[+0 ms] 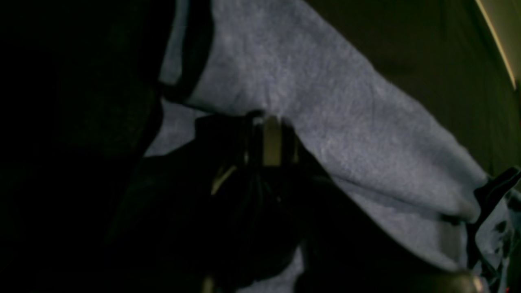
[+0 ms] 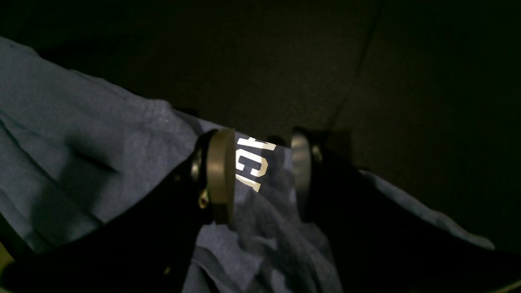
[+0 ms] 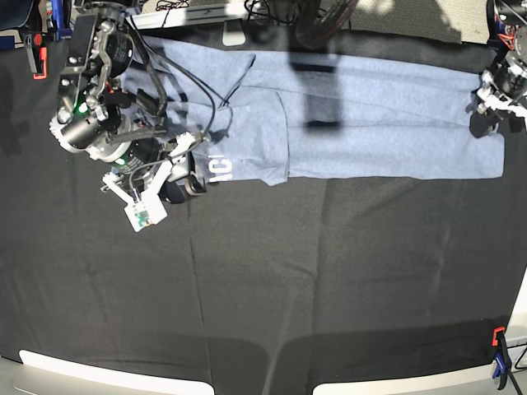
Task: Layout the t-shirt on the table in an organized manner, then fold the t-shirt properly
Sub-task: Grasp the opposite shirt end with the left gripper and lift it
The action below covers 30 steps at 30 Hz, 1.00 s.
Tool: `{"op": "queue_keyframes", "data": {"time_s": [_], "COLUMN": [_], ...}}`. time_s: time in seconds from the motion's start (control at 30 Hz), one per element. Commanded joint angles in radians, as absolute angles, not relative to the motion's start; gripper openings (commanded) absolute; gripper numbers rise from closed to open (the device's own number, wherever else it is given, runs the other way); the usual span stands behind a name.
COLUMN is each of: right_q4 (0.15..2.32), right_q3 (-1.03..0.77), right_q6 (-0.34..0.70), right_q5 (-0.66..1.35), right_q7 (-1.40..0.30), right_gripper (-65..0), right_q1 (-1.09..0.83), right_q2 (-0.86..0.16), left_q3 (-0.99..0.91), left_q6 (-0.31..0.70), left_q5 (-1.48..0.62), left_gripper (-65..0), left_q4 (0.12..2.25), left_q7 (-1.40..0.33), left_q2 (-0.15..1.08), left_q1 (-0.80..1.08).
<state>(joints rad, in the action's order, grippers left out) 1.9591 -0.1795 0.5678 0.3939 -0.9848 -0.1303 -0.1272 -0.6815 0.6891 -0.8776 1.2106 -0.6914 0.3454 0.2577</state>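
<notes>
We see the table [image 3: 272, 280], a wide spread of wrinkled black cloth with a blue clamp [image 3: 498, 366] at its near right corner. The t-shirt [image 3: 387, 123] lies along the far side, stretched into a long flat band from left to right, which we judge is the layout step before folding.

Our left gripper [image 1: 270, 122] sits at the shirt's far right end with its jaws pinched together on a fold of the grey fabric, probably to pull that end taut.

Our right gripper [image 2: 262, 171] is at the left end, jaws apart and hovering well above the shirt, seemingly lined up for a grasp.

Between those fingers we read white block letters, roughly "ACI", partly hidden.
</notes>
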Motion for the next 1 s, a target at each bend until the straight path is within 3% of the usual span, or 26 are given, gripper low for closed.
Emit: {"op": "queue_keyframes", "data": {"time_s": [0.0, 0.3, 0.53, 0.77, 0.97], "right_q4": [1.977, 1.977, 1.977, 1.977, 1.977], "right_q3": [-0.183, -0.184, -0.184, -0.184, -0.199], "right_q6": [0.575, 0.576, 0.576, 0.576, 0.575], "right_q5": [0.408, 0.396, 0.36, 0.309, 0.284], "right_q7": [-0.958, -0.901, -0.897, -0.879, -0.877], "right_gripper": [-42.5, -42.5, -42.5, -42.5, -42.5], "right_q1": [-0.116, -0.116, -0.114, -0.11, -0.111], "right_q2": [-0.13, -0.13, -0.13, -0.157, -0.183], "left_q3": [-0.686, -0.688, -0.688, -0.687, -0.686], "left_q6": [0.698, 0.698, 0.691, 0.698, 0.698], "left_q5": [-0.888, -0.839, -0.752, -0.799, -0.961], "left_gripper": [-65.0, -65.0, -65.0, -65.0, -65.0], "left_q4": [1.222, 1.224, 1.225, 1.301, 1.521], "left_q7": [-0.656, -0.525, -0.529, -0.664, -0.802], "left_q2": [0.363, 0.379, 0.436, 0.42, 0.352], "left_q1": [0.255, 0.235, 0.199, 0.204, 0.253]}}
